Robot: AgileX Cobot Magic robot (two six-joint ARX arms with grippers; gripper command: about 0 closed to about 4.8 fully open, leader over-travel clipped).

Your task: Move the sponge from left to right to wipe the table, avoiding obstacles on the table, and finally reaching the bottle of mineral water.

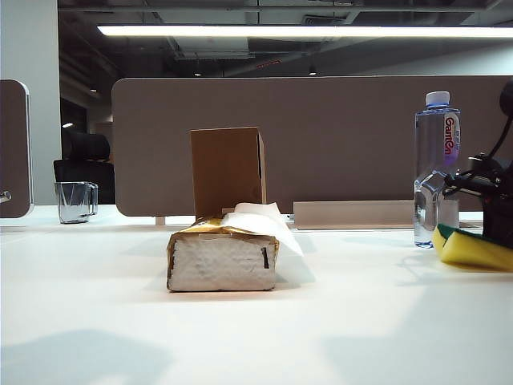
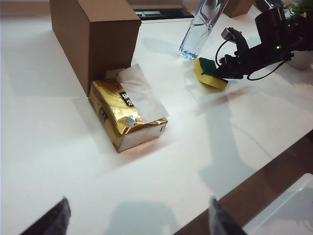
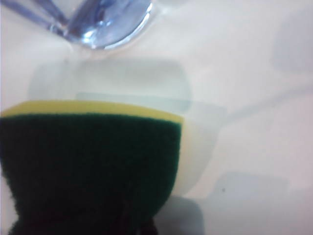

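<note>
Your stock on the white counter [image 1: 96, 321]:

- Sponge [image 1: 473, 249], yellow foam with green scouring face: lies at the far right of the exterior view, just beside the base of the bottle of mineral water [image 1: 437, 168]. Your right claw [image 2: 226, 73] is clenched on its green end, the sponge's far end tilted toward the bottle.
- Bottle of mineral water: upright, white cap, purple-white label, at the right rear.
- Tissue pack [image 1: 223, 258], gold-edged, one white sheet sticking out: mid-counter, lying flat.
- Cardboard box [image 1: 228, 170], brown, upright: directly behind the tissue pack, close against it.
- Glass mug [image 1: 76, 200], clear: far left rear, well apart from everything else.
- Your left claw [image 2: 137, 218]: released, fingers spread wide, hovering above bare counter near the front edge, holding nothing.
</note>
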